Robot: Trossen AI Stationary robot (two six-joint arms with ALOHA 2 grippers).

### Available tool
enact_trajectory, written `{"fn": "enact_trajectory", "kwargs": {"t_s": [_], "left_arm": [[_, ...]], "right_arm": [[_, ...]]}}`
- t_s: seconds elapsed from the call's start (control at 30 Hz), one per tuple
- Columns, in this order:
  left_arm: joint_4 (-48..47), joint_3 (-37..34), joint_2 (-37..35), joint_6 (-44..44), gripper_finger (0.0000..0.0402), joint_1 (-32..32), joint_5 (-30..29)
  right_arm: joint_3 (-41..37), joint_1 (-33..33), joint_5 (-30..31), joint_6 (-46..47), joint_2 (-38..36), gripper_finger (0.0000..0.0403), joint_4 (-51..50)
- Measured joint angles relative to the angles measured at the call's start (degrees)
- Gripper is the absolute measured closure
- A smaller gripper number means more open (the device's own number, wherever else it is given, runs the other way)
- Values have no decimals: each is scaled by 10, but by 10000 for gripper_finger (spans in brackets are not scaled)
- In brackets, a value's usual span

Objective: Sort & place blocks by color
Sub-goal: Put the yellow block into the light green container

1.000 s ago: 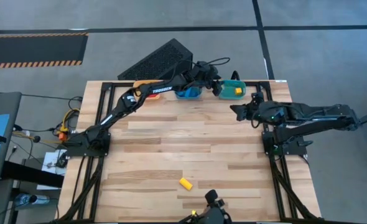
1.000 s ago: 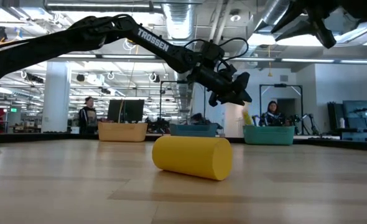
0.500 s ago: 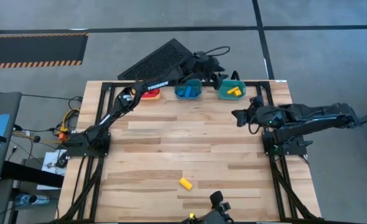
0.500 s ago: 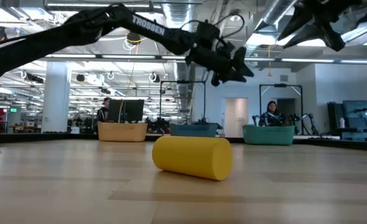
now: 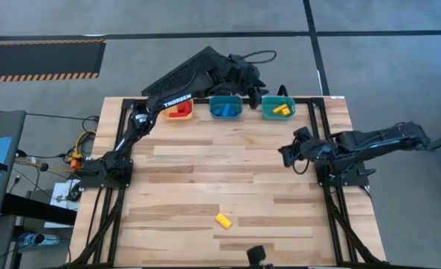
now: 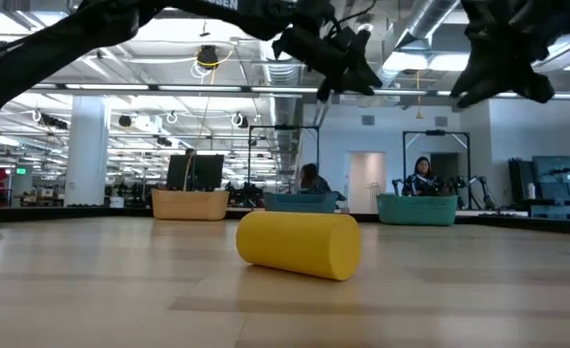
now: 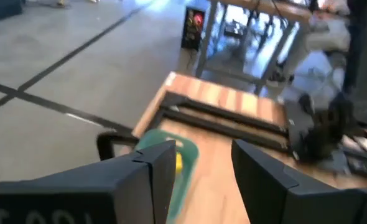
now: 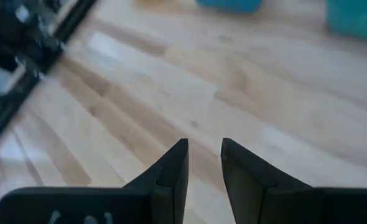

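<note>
Nearly sorted, one yellow block [image 5: 223,220] left out on the table [image 5: 205,172]!
It lies alone near the front edge, long axis slanted, well apart from both arms. The right gripper [image 5: 286,153], fingers a little apart and empty, hovers over the table's right side and looks the nearer. The left gripper [image 5: 255,84], open and empty, hangs high at the back by the teal bin [image 5: 278,109], where yellow pieces sit.

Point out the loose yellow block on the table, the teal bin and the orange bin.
yellow block [image 5: 223,220], high view, middle of its top face.
teal bin [image 5: 267,111], high view, bare floor near its left wall.
orange bin [image 5: 191,113], high view, its right rim.
</note>
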Motion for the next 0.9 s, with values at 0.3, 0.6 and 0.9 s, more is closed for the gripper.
{"fn": "enact_trajectory", "kwargs": {"t_s": [0.3, 0.6, 0.9], "left_arm": [[-20, 0, -19, -13, 277, -58, -32], [102, -80, -21, -102, 278, -102, -46], [272, -303, -135, -137, 278, -113, -114]], "right_arm": [[-27, 49, -32, -9, 25, 286, 18], [-27, 92, -31, -27, 25, 286, -6], [-27, 126, -26, -7, 24, 286, -11]]}}
